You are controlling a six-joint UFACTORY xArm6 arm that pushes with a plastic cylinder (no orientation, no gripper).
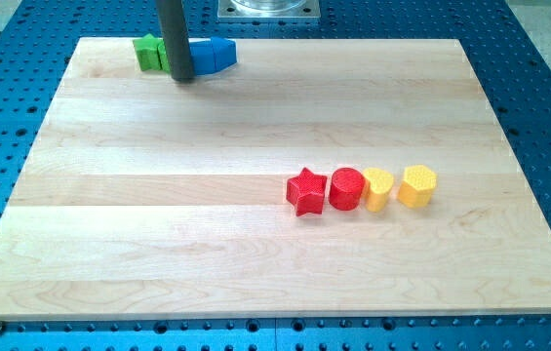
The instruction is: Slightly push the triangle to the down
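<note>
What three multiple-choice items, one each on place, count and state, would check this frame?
1. Where is my tip?
A. at the view's top left, by the green block and blue block
B. beside the red star
C. off the board

2. How many yellow blocks show?
A. one
B. two
C. four

3. How do the four blocks at the view's right lie?
A. stacked
B. scattered
C. in a row

Answers: 1 A, the rod ends between green and blue; 2 B, two yellow pieces; 3 C, star, red cylinder, yellows side by side.
</note>
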